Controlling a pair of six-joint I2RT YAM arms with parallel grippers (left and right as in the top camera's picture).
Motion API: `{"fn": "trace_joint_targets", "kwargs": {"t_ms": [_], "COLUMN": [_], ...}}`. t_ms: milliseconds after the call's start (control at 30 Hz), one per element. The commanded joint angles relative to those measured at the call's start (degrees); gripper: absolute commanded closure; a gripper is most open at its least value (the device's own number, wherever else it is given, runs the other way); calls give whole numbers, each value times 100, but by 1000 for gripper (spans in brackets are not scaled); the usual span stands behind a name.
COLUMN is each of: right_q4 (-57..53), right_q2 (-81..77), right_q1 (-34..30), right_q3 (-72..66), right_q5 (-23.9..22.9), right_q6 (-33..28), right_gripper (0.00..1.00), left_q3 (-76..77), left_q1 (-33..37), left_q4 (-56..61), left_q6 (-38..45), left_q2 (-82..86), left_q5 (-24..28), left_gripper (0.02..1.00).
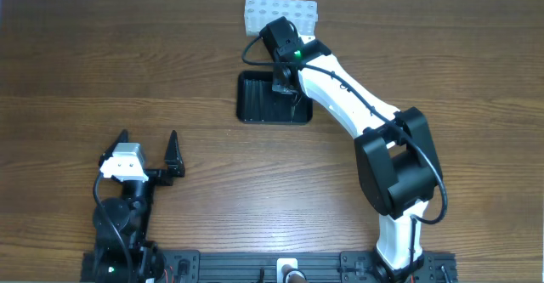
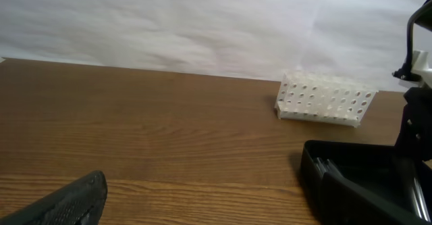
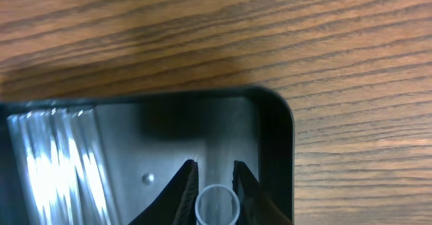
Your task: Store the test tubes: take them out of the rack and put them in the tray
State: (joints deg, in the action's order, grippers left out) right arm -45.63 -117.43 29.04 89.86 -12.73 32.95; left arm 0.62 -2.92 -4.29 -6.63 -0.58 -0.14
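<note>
1. Right claw: clenched on one test tube, held end-on above the tray floor, close to one corner.
2. Hazard: released end-on, the test tube may bounce, tip over the nearby tray rim and roll onto the worktop.
3. Hazard: stored tubes lie at the tray's opposite side; a hard drop could strike them.
4. Rack: just beyond the tray; a careless lift-out could brush it.
5. Left claw: released, well apart from the tray.

Wooden table before a white backdrop.
</note>
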Motion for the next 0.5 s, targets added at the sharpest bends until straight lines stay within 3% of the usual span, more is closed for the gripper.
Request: {"fn": "trace_joint_targets", "kwargs": {"t_ms": [33, 267, 467, 500], "right_q4": [63, 240, 531, 660], "right_q2": [-127, -31, 697, 931], "right_q1": [-28, -28, -243, -321], "right_q3": [-15, -13, -20, -48], "right_q5": [24, 20, -22, -162], "right_q6": [87, -170, -1102, -1255], "right_gripper": [759, 695, 472, 391], "left_q3": [-28, -28, -28, -28], "left_q1": [31, 31, 31, 31], "left_q4": [-4, -4, -4, -4], "left_q6": [42, 42, 42, 42], "left_q2": [42, 42, 42, 42], "left_q5": [70, 70, 70, 70], "left_gripper": [18, 18, 18, 20]}}
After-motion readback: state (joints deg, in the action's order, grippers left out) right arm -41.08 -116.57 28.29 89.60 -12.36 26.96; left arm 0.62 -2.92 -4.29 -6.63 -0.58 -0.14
